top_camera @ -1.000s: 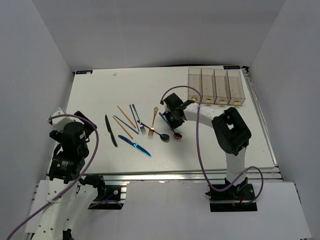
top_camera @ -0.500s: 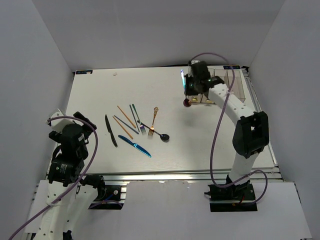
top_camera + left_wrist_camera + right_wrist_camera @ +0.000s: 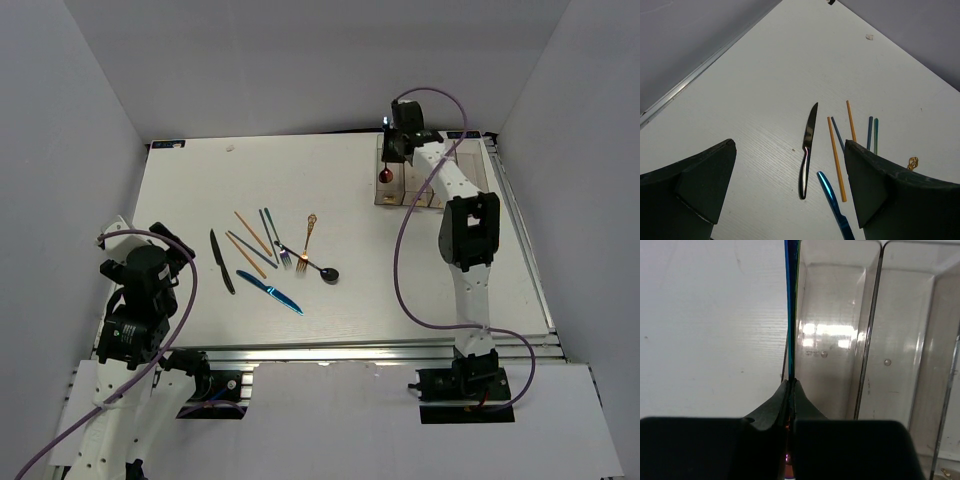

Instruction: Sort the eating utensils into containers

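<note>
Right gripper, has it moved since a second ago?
Yes. The right gripper, shut on a spoon, went from beside the gold fork at mid-table toward the far right, and now hangs at the left end of the containers.

the blue knife [image 3: 832, 200] runs off the bottom edge; the left end effector [image 3: 789, 146] hides most of the gold fork [image 3: 913, 162].

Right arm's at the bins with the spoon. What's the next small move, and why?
Probably nudge the right gripper slightly toward the left bin's middle before releasing. In the wrist view, the clamped spoon lines up with that bin's left wall, not clearly over its opening.
</note>
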Available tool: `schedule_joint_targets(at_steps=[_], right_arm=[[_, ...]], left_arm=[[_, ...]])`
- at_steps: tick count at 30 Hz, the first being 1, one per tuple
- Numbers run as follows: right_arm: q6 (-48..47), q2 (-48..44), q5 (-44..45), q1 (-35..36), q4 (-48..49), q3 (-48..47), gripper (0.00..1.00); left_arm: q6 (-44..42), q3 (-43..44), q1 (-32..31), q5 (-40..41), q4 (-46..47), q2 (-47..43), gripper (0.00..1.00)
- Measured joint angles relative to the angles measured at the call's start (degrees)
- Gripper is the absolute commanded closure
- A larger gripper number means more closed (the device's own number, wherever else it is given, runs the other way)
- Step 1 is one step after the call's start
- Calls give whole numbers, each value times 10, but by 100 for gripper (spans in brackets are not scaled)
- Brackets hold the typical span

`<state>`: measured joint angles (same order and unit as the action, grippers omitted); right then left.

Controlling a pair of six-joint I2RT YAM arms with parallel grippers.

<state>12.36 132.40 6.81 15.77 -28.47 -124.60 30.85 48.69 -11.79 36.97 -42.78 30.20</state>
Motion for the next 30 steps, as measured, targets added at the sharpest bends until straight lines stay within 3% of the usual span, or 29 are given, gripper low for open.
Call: schedule_joint_targets(at_steps=[10, 14, 18, 22, 30], right_arm=[[0, 2, -12, -18, 6, 44, 100], [-3, 2, -14, -23, 15, 54, 93], [-7, 2, -24, -24, 13, 54, 73], [-7, 2, -30, -24, 12, 52, 32], [-11, -29, -31, -16, 9, 88, 28]], left_arm=[[0, 0, 0, -1, 0, 0, 2], [-3, -1, 0, -4, 5, 0, 2], [-4, -2, 0, -6, 8, 0, 2], [-4, -2, 0, -8, 8, -2, 2], [-4, -2, 0, -9, 8, -3, 2]])
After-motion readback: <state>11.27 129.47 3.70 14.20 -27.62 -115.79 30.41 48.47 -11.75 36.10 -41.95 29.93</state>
